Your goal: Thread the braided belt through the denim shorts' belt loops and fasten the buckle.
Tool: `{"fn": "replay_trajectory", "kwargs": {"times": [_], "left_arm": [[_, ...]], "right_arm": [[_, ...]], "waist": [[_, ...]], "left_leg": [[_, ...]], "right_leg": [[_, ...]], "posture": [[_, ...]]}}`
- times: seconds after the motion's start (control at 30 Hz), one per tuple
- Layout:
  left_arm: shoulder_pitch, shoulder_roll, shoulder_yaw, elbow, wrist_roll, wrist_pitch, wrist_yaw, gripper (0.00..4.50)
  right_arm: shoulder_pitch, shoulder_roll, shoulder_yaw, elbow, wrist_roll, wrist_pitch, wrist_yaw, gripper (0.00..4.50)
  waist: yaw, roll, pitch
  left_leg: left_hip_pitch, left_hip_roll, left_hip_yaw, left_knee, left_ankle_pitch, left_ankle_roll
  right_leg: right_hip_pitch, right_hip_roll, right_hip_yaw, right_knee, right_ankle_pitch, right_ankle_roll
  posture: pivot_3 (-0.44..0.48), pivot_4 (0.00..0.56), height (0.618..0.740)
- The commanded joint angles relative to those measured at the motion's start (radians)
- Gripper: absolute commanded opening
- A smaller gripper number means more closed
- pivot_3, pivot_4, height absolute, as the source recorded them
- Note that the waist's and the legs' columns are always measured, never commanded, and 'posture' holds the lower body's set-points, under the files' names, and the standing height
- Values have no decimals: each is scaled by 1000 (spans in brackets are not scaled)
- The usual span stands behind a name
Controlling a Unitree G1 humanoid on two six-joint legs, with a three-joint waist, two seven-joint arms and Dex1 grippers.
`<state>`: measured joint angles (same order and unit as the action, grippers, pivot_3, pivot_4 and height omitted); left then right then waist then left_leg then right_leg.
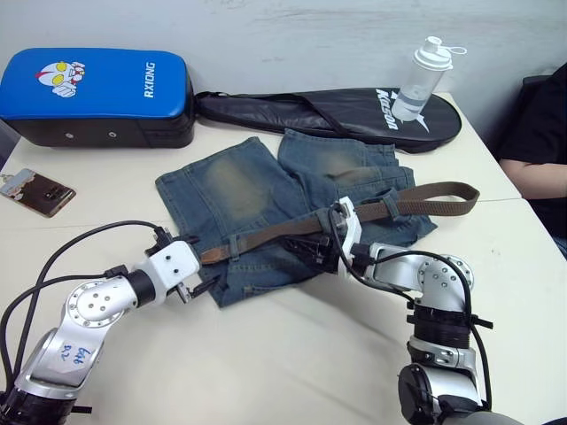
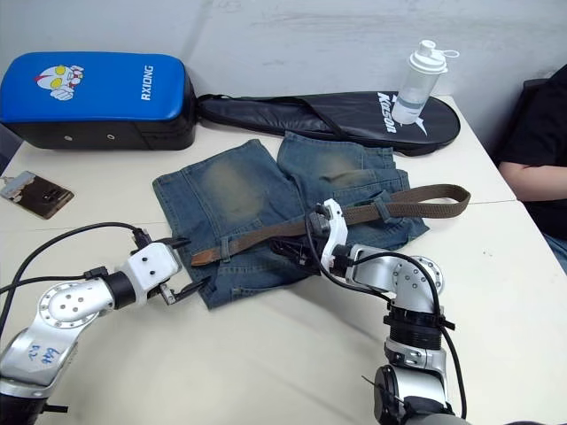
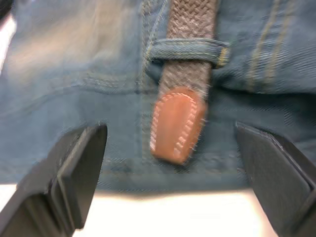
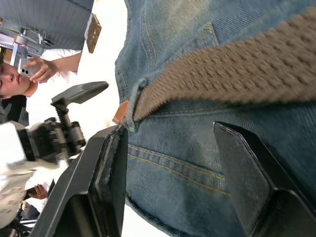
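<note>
The denim shorts lie flat in the middle of the table, waistband toward me. The braided belt runs along the waistband, and its far end curls past the right hip. Its brown leather tip pokes out of a belt loop at the left end. My left gripper stands open just short of that tip, its fingers on either side of it. My right gripper is open over the waistband mid-way, below the belt. I cannot make out the buckle.
A blue pad and a black racket bag lie along the back. A bottle stands on the bag. A phone sits at the far left. A person sits at the table's right edge.
</note>
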<state>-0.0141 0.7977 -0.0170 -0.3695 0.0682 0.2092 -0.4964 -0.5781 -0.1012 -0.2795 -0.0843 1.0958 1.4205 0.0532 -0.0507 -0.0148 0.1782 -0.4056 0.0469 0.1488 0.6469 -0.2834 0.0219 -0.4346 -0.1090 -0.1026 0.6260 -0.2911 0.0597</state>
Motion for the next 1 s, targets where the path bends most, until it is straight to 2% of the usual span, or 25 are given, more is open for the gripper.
{"fn": "replay_trajectory", "kwargs": {"times": [0.03, 0.07, 0.17, 0.2, 0.27, 0.33, 0.4, 0.43, 0.5, 0.6, 0.73, 0.77, 0.87, 1.0], "left_arm": [[-7, -41, -7, 10, 92, -47, 78, 4500], [-9, -48, -4, 12, 105, -53, 86, 4500], [-23, -83, 9, 3, 106, -86, 95, 3666], [-24, -85, 13, 4, 121, -98, 102, 3078], [-21, -83, 20, 6, 146, -110, 110, 2332], [-3, -66, 30, 8, 174, -148, 112, 1443], [23, -55, 41, 7, 199, -180, 117, 428], [34, -55, 46, 8, 208, -188, 119, 96], [54, -59, 58, 14, 216, -203, 124, 27], [90, -61, 89, 9, 229, -208, 126, 0], [159, -56, 150, 7, 243, -212, 131, 0], [184, -56, 176, 4, 246, -209, 132, 0], [275, -57, 285, -3, 248, -201, 139, 0], [458, -77, 519, 54, 238, -231, 161, 0]], "right_arm": [[-20, -42, 21, -63, -4, -3, 24, 2940], [-20, -52, 28, -67, -10, -4, 28, 2940], [-23, -106, 42, -77, -26, -4, 53, 3009], [-27, -128, 42, -76, -29, -5, 63, 3009], [-36, -167, 47, -77, -40, -7, 85, 3009], [-47, -257, 90, -96, -85, -41, 155, 3009], [-53, -372, 176, -131, -187, -168, 275, 3009], [-53, -415, 215, -142, -238, -233, 322, 3009], [-45, -530, 340, -158, -375, -375, 435, 3009], [-35, -592, 418, -129, -470, -466, 512, 2240], [-30, -613, 503, -51, -593, -535, 559, 253], [-28, -617, 525, -33, -619, -540, 570, 68], [-23, -615, 554, 10, -655, -534, 595, 68], [-34, -613, 597, 68, -724, -548, 637, 68]], "waist": [[1, 0, 0], [1, 0, 0], [3, 0, 0], [3, 0, 0], [4, 0, 0], [5, 0, 0], [8, 1, 0], [10, 1, 0], [15, 0, 0], [18, 0, 0], [17, 0, 0], [17, 0, 0], [18, -1, -1], [13, -5, -3]], "left_leg": [[0, 0, 0, 0, 0, 0], [0, 0, 0, 0, 0, 0], [0, 0, 0, 0, 0, 1], [0, 0, 0, 0, -1, 2], [0, 0, 0, 0, -1, 2], [0, 0, 0, 0, -1, 3], [0, 0, 1, 1, -2, 6], [0, 0, 1, 1, -2, 6], [0, 0, 1, 1, -3, 8], [0, 0, 1, 2, -3, 7], [1, 1, 1, 2, -2, 6], [1, 1, 1, 2, -2, 6], [3, 1, 1, 2, -2, 6], [10, 2, 0, 1, -6, 2]], "right_leg": [[0, 0, 0, 0, 0, 0], [0, 0, 0, 0, 0, 0], [0, 0, 0, 0, 0, 0], [0, 0, -1, 0, 0, 0], [0, 0, -1, 0, 0, 0], [0, 0, -1, 0, 0, 0], [0, 0, -1, 0, 0, 0], [0, 0, -1, -1, 0, 0], [0, 0, -1, -3, 0, 0], [0, 0, -1, -3, 0, 0], [-1, 0, -1, -1, 0, 0], [-1, 0, -1, 0, 0, 0], [1, 0, -1, 0, 0, 0], [7, -1, -1, -2, -1, -2]], "posture": [[0, 150, 740], [0, 150, 740], [0, 150, 740], [0, 150, 740], [0, 150, 740], [0, 150, 740], [0, 150, 740], [0, 150, 740], [0, 150, 740], [0, 150, 740], [0, 150, 740], [0, 150, 740], [0, 150, 740], [0, 150, 740]]}}
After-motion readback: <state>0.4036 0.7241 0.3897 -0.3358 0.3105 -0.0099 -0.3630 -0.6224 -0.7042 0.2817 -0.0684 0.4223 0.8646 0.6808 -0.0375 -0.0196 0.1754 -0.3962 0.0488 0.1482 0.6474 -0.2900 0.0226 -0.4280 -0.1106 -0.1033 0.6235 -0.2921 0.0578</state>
